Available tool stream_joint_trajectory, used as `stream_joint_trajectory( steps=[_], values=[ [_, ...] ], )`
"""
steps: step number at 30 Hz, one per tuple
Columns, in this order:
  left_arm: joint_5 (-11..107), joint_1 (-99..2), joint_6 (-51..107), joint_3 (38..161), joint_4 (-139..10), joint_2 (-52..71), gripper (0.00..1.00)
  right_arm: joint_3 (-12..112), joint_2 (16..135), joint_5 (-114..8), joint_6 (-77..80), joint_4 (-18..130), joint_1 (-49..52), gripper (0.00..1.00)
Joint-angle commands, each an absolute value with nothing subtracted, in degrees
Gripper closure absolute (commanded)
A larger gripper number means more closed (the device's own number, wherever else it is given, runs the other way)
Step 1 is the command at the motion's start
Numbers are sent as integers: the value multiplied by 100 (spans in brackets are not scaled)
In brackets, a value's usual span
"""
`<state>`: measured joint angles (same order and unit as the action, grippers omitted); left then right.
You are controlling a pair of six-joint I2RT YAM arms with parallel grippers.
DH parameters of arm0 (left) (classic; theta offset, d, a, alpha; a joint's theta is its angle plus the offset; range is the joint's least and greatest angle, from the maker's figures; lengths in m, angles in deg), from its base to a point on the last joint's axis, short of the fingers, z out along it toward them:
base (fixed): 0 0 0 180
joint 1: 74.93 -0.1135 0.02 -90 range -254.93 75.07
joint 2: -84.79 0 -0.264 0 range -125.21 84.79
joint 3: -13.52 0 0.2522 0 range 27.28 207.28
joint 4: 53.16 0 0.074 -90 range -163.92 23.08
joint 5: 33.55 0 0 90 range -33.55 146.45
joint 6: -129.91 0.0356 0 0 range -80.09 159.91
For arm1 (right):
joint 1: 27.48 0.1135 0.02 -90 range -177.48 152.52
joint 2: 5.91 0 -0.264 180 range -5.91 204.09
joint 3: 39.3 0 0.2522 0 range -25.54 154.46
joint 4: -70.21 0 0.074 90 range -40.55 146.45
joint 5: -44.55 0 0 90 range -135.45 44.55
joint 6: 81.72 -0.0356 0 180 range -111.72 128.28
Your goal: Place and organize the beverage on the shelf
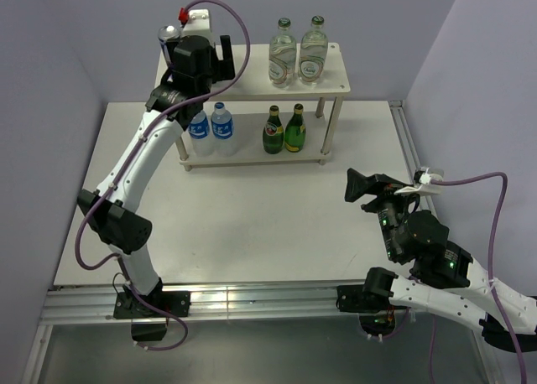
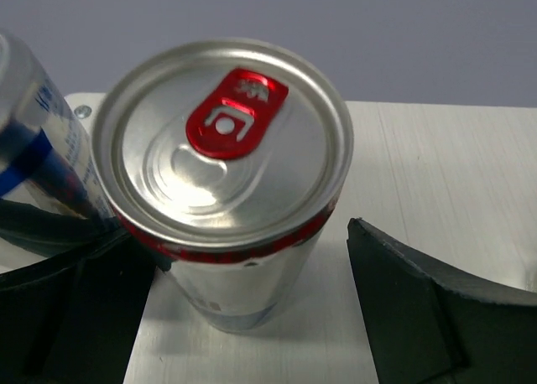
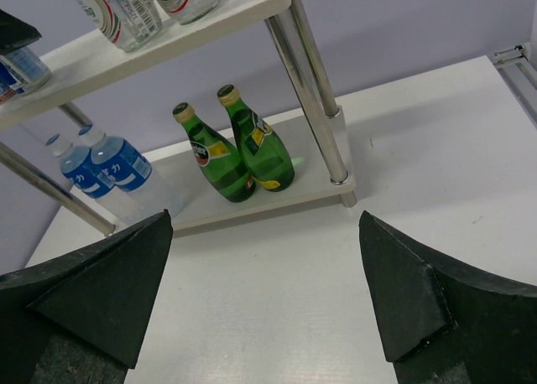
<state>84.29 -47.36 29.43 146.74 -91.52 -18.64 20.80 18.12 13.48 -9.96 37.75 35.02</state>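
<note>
At the left end of the shelf's (image 1: 336, 74) top board, the left pincer (image 2: 247, 241) is held spread around a red-tabbed can (image 2: 222, 141). The can is standing upright between its fingers, with a gap on the right. A blue-marked can (image 2: 33, 141) is standing just to the left. Water bottles (image 1: 210, 128) and green bottles (image 1: 284, 130) are standing on the lower board, clear bottles (image 1: 298, 55) above. In front of the shelf's right end, the right pincer (image 3: 264, 225) is hovering spread over the tabletop (image 1: 252, 225).

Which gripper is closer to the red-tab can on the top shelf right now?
Left. The left gripper is level with the can, open fingers either side, at the top-left end of the shelf. The right gripper sits far off, open, over the near right of the table.
</note>
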Motion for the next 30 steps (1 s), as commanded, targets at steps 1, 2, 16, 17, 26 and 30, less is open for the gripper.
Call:
stream_joint_trajectory(
  steps=[1,2,16,17,26,30],
  values=[
    [8317,-4733,2726,14488,-9108,-1444,2,2042,1853,1519,-1062,3843,3536,1],
    [8326,-4716,2699,14418,-9109,-1322,1,2042,1835,1519,-1062,3843,3536,1],
    [8790,-3777,1847,11457,-9741,954,3,2340,2072,1265,-1193,3536,3536,1],
    [8940,-3645,1847,11316,-9811,1321,3,2602,2255,960,-1193,3370,3536,1],
    [9293,-2835,1987,13014,-11454,2512,1,6118,3916,-352,-861,1524,3536,0],
    [9231,-2826,2268,13442,-11649,2643,1,7226,4181,-555,-640,1145,3527,0]
  ],
)
